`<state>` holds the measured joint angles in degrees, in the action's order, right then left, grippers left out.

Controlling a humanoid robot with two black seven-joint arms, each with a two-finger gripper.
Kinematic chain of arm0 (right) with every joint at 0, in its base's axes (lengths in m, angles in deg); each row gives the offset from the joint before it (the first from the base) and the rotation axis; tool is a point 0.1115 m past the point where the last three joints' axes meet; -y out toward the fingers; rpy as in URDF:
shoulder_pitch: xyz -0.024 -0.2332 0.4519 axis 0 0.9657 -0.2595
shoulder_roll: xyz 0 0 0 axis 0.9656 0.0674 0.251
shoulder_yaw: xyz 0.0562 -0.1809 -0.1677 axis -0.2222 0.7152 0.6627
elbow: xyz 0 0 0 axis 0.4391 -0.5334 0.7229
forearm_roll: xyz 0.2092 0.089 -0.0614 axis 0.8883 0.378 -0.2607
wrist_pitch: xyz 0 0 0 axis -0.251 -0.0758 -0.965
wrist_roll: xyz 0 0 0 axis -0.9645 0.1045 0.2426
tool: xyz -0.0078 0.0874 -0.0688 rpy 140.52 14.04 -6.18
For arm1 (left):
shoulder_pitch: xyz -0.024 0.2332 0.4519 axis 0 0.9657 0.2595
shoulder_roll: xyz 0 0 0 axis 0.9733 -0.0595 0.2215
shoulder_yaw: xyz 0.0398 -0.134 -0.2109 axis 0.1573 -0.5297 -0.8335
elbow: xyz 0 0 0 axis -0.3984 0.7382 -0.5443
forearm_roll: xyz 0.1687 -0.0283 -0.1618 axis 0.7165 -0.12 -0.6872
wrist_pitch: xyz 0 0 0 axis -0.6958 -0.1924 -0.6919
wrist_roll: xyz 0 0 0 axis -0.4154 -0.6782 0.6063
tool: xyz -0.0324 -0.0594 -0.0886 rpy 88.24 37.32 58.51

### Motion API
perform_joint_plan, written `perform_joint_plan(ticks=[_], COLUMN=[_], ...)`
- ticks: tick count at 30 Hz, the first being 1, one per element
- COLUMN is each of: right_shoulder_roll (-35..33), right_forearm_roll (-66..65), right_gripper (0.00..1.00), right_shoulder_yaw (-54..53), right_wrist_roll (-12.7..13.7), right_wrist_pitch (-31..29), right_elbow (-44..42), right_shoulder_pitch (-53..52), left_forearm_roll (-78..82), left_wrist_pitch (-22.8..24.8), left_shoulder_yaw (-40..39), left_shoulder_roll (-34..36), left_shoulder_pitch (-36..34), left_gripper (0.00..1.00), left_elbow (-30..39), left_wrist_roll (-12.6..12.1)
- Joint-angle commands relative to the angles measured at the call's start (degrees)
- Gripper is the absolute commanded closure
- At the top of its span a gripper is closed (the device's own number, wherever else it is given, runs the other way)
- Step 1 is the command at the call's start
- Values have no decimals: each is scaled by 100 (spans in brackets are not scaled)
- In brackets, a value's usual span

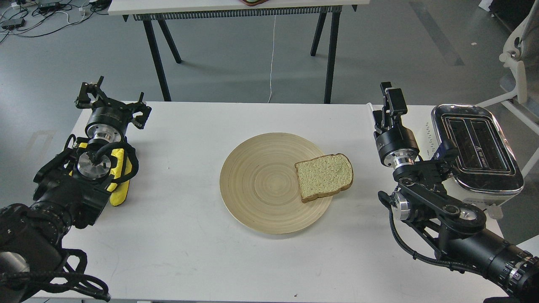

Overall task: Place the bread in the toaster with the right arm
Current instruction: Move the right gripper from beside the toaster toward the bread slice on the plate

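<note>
So, left arm (63, 185) comes in low at the left over the white table (181, 252), with a yellow part (120, 176) beside its wrist. Left gripper (110, 100) sits at the table's far left edge, fingers spread wide apart, holding nothing. Mid-table is a round wooden plate (261, 185). Bread (324, 176) lies flat on the plate's right side, crust on the right and bottom, its right corner hanging just past the rim. One slice, untouched by either gripper. Right arm (442, 210) enters from the lower right, elbow bent, wrist pointing up and away. Right gripper (391, 101) stands above the table's far right part, well apart from the bread, near the toaster. It is seen narrow and dark, so cannot tell whether the fingers are apart or together; nothing visible in it. Toaster (478, 147) sits at the table's right edge, just beside the right arm's wrist, chrome top up, both slots showing empty. Behind, a second table (227, 6) on black legs, a white cord (273, 59) hanging from it to the grey floor (236, 71).
</note>
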<state>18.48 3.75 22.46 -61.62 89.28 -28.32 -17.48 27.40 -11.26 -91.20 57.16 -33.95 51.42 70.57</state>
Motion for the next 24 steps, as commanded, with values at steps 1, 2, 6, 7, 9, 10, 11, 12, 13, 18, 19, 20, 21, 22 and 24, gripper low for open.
perform_joint_plan(ticks=[1,2,6,7,9,10,11,12,13,18,19,20,21,22,24], right_shoulder_roll=[-85,-173,-446,-472,-490,-499,-499,-499,-499,-490,-481,-472,-455,-446,-446], right_forearm_roll=[-78,-78,-70,-70,-70,-70,-78,-78,-78,-87,-87,-87,-78,-70,-78], right_gripper=[3,3,3,3,3,3,3,3,3,3,3,4,4,4,4], right_shoulder_yaw=[354,451,777,795,795,803,812,821,830,987,1040,1067,1067,1067,1067], right_wrist_roll=[1,1,1,1,1,1,1,1,1,1,1,1,1,1,1], right_wrist_pitch=[43,43,43,43,43,43,43,43,43,43,43,43,43,43,43], right_elbow=[311,390,505,505,488,470,444,444,444,330,286,268,268,259,250], right_shoulder_pitch=[64,82,161,205,284,319,337,363,381,512,539,556,557,565,635], left_forearm_roll=[0,0,0,0,0,0,0,0,0,0,0,0,0,0,0], left_wrist_pitch=[0,0,0,0,0,0,0,0,0,0,0,0,0,0,0], left_shoulder_yaw=[0,0,0,0,0,0,0,0,0,0,0,0,0,0,0], left_shoulder_roll=[0,0,0,0,0,0,0,0,0,0,0,0,0,0,0], left_shoulder_pitch=[1,1,1,1,1,1,-8,-8,1,-8,1,1,-8,-8,-8], left_gripper=[0,0,0,0,0,0,0,0,0,0,0,0,0,0,0], left_elbow=[0,0,0,0,0,0,0,0,0,0,0,0,0,0,0], left_wrist_roll=[0,0,0,0,0,0,0,0,0,0,0,0,0,0,0])
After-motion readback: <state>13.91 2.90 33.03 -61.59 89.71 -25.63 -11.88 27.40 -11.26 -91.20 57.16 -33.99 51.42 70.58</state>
